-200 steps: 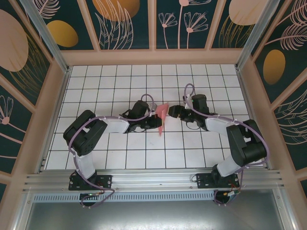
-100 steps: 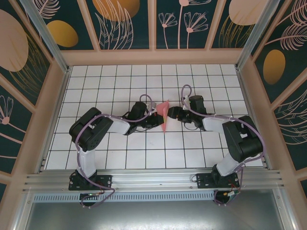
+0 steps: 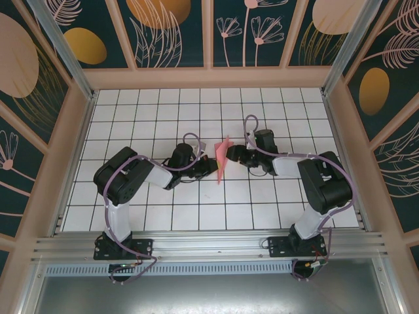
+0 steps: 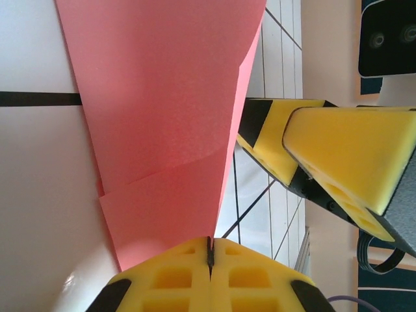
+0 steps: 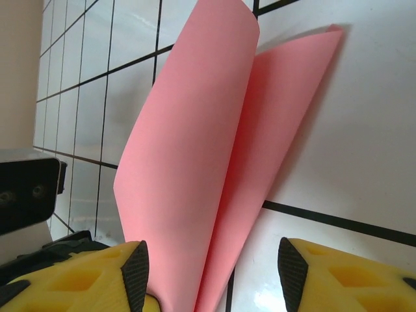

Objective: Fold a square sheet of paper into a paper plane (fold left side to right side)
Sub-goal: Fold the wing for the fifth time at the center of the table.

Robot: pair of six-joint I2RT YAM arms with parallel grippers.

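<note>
Left tool (image 4: 209, 252) was clamped shut on one edge of the thin coral-red folded paper sheet (image 4: 169, 117), which stood up off the middle of the white-tiled worktop (image 3: 196, 209). Right tool (image 5: 212, 263) sat wide, straddling the sheet without gripping. I'd line up the loose edges before squeezing, or the crease would probably go crooked.

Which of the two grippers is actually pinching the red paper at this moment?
The left gripper: its fingers are pressed together on the red paper's edge. The right gripper's fingers stand apart, either side of the paper.
</note>
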